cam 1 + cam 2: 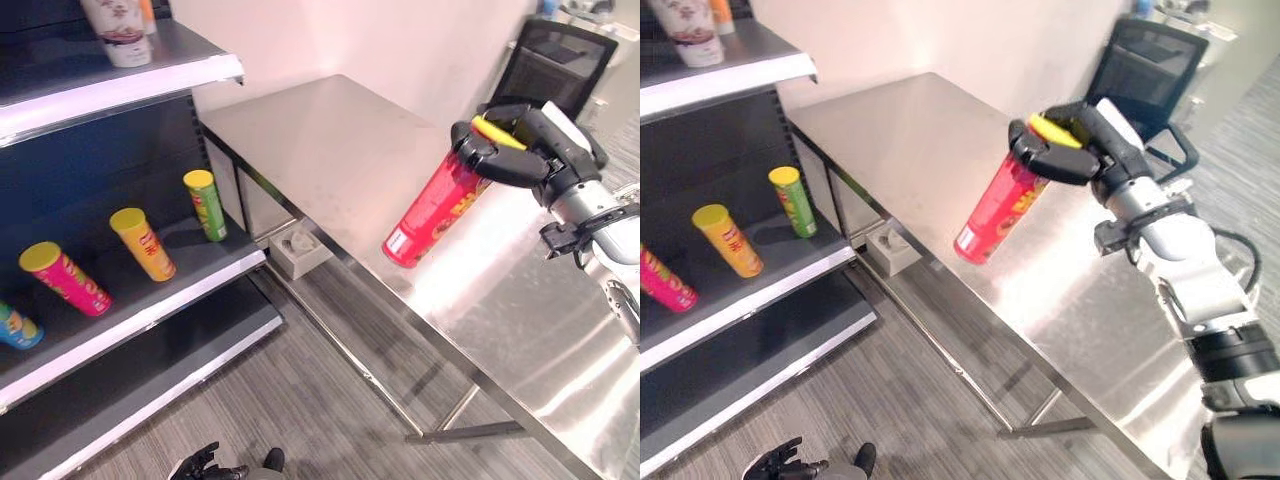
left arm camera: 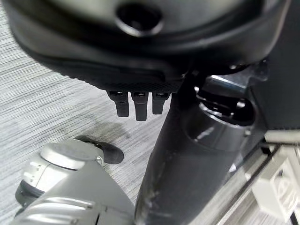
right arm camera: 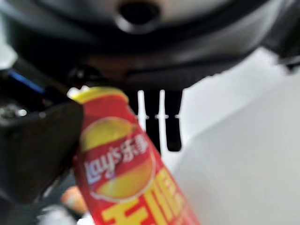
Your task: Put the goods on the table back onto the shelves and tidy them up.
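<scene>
Red can (image 1: 432, 208) gripped by right hand (image 1: 510, 150)

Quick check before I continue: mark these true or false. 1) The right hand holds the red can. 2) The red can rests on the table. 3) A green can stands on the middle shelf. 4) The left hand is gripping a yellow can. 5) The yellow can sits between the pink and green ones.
1) The right hand holds the red can: true.
2) False: the red can hangs tilted above the table, lifted clear.
3) The green can on the middle shelf: true.
4) False: the left hand hangs low by the floor, holding nothing.
5) The yellow can sits between the pink can and the green one: true.
</scene>
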`<state>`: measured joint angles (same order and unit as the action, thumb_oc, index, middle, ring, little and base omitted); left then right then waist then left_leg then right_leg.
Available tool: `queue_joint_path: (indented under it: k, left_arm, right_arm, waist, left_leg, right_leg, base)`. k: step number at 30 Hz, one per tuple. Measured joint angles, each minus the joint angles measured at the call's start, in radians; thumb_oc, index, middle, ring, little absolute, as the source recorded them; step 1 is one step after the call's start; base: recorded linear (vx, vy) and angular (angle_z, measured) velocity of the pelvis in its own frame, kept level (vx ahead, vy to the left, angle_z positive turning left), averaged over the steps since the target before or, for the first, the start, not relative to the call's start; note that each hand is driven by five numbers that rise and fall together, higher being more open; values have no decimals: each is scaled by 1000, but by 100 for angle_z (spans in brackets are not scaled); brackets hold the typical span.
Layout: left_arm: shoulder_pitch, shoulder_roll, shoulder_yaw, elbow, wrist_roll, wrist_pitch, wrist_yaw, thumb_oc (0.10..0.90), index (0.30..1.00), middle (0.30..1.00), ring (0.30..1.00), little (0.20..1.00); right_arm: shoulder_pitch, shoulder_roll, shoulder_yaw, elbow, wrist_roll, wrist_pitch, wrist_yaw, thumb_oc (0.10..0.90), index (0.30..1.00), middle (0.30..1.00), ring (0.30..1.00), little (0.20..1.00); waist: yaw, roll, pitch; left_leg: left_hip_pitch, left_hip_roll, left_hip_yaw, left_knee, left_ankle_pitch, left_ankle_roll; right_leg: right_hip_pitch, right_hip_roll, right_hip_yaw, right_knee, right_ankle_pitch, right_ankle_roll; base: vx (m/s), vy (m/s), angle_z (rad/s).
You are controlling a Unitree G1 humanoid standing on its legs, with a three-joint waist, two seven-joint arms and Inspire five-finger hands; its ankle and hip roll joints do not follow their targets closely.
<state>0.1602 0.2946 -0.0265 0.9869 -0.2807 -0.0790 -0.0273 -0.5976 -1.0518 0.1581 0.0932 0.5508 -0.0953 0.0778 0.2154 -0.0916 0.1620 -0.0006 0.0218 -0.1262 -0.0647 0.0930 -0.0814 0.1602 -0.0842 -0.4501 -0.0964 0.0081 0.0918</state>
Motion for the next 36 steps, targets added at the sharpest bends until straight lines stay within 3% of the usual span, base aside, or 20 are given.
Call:
queue_joint_path:
  k: [3,5,7,8,9,11,14,15,19,22,23,24,26,27,28,29,30,33,34,36]
  left_arm:
    - [-30,-9,0,-7,-4,-1,-1,800,900,900,900,900]
    - [-46,-20,4,-5,-4,0,0,800,900,900,900,900]
    - [-23,-13,17,-5,-3,11,0,800,900,900,900,900]
    - [-11,-7,31,-3,-3,18,0,800,900,900,900,900]
    - [14,1,65,6,-9,20,2,800,900,900,900,900]
    - [35,4,69,21,-10,20,3,800,900,900,900,900]
    - [-7,22,48,4,-10,21,4,800,900,900,900,900]
    - [-16,20,27,-32,-5,16,-4,800,900,900,900,900]
    - [-57,25,-26,-99,22,10,-7,800,900,900,900,900]
    - [-65,39,-35,-105,51,-7,-9,800,900,900,900,900]
    - [-70,45,-29,-94,51,-6,-8,800,900,900,900,900]
    - [-75,45,-17,-85,51,-6,-6,800,900,900,900,900]
    - [-74,66,29,-67,55,-5,-1,800,900,900,900,900]
    - [-71,70,40,-62,56,-4,1,800,900,900,900,900]
    - [-60,83,45,-44,55,-6,0,800,900,900,900,900]
    - [-43,65,50,-45,55,-3,2,800,900,900,900,900]
    - [-23,42,55,-49,55,-4,2,800,900,900,900,900]
    - [47,-23,57,-37,55,3,-8,800,900,900,900,900]
    - [65,-28,58,-38,52,4,-6,800,900,900,900,900]
    - [60,-35,66,-24,47,17,-10,800,900,900,900,900]
  right_arm:
    - [-2,4,-69,-87,-4,-29,-20,400,300,300,300,300]
    - [6,3,-104,-176,-16,-48,-19,400,300,300,300,300]
    - [19,15,-102,-244,-37,-68,-15,400,300,300,300,300]
    - [29,36,-102,-268,-46,-72,-13,400,300,300,300,300]
    - [52,56,-102,-306,-65,-79,-12,400,300,300,300,300]
    - [62,55,-109,-303,-74,-88,-5,400,300,300,300,300]
    - [105,77,-167,-308,-76,-89,8,400,300,300,300,300]
    - [111,83,-177,-306,-77,-88,6,400,300,300,300,300]
    - [137,90,-166,-299,-84,-81,19,400,300,300,300,300]
    - [141,122,-157,-305,-114,-69,29,400,300,300,300,300]
    - [141,144,-142,-302,-116,-69,23,400,300,300,300,300]
    - [141,142,-126,-300,-118,-68,24,400,300,300,300,300]
    - [142,137,-81,-298,-139,-57,44,400,300,300,300,300]
    - [144,135,-68,-299,-139,-56,55,400,300,300,300,300]
    - [138,134,-60,-301,-140,-60,73,400,300,300,300,300]
    - [135,133,-57,-306,-144,-60,73,400,300,300,300,300]
    - [135,107,-57,-320,-149,-61,74,400,300,300,300,300]
    - [113,43,-51,-358,-196,-62,74,400,300,300,300,300]
    - [110,49,-46,-368,-196,-63,74,400,300,300,300,300]
    - [107,28,-19,-388,-199,-63,78,400,300,300,300,300]
  waist:
    - [21,27,36]
    - [19,46,56]
    - [40,33,69]
    - [37,18,74]
    - [11,-14,90]
    - [-36,17,83]
    - [-87,14,68]
    - [-116,22,63]
    - [-124,18,53]
    - [-122,18,34]
    - [-139,34,29]
    - [-139,48,31]
    - [-131,59,33]
    - [-119,60,33]
    - [-91,53,31]
    - [-73,50,27]
    - [-69,58,23]
    - [-34,82,7]
    - [-28,73,2]
    - [-19,51,14]
  left_leg:
    - [-47,2,-32,9,42,-60]
    - [-81,18,67,11,63,-96]
    - [-89,61,190,102,-3,-18]
    - [-82,79,191,172,-29,-31]
    - [-28,132,187,240,-58,-79]
    - [49,169,162,198,-64,-107]
    - [54,128,169,142,-106,-79]
    - [87,95,173,53,-95,-38]
    - [110,-18,173,22,-76,20]
    - [111,-84,190,4,-65,67]
    - [87,-85,182,20,-61,85]
    - [86,-73,178,16,-60,87]
    - [78,-41,177,24,-53,97]
    - [83,-24,178,24,-53,97]
    - [72,-11,163,45,-51,95]
    - [59,-7,146,58,-46,86]
    - [50,-10,126,57,-38,74]
    - [9,11,86,33,7,18]
    - [-27,21,79,45,17,3]
    - [-99,12,59,61,77,-78]
  right_leg:
    - [4,9,-77,3,-5,-16]
    - [3,4,-141,2,0,-45]
    - [-2,-11,-143,2,-2,-69]
    - [2,-27,-139,8,3,-67]
    - [33,-58,-139,8,12,-53]
    - [67,-67,-151,26,9,-15]
    - [50,-113,-148,47,33,9]
    - [40,-146,-146,66,34,22]
    - [34,-269,-150,102,71,28]
    - [15,-335,-148,113,119,76]
    - [-17,-342,-85,141,139,59]
    - [-43,-334,-43,173,132,73]
    - [-86,-260,64,327,-4,98]
    - [-100,-203,92,368,-60,88]
    - [-99,-92,143,394,-170,73]
    - [-86,-30,184,337,-200,5]
    - [-47,2,171,241,-177,-54]
    - [4,69,120,66,-76,-73]
    - [-15,82,113,57,-59,-89]
    - [-19,86,50,8,-28,-101]
  base:
    - [-220,60,84]
    - [-153,83,81]
    - [-104,118,9]
    - [-89,141,-3]
    - [-113,279,15]
    - [-149,372,41]
    - [-136,376,52]
    - [-127,470,32]
    - [-147,355,12]
    - [-358,339,-2]
    - [-245,205,13]
    - [-231,171,10]
    - [-198,116,4]
    - [-250,68,13]
    - [-275,16,15]
    - [-304,-57,39]
    - [-182,-56,54]
    - [-265,-54,47]
    - [-288,84,34]
    - [-274,131,79]
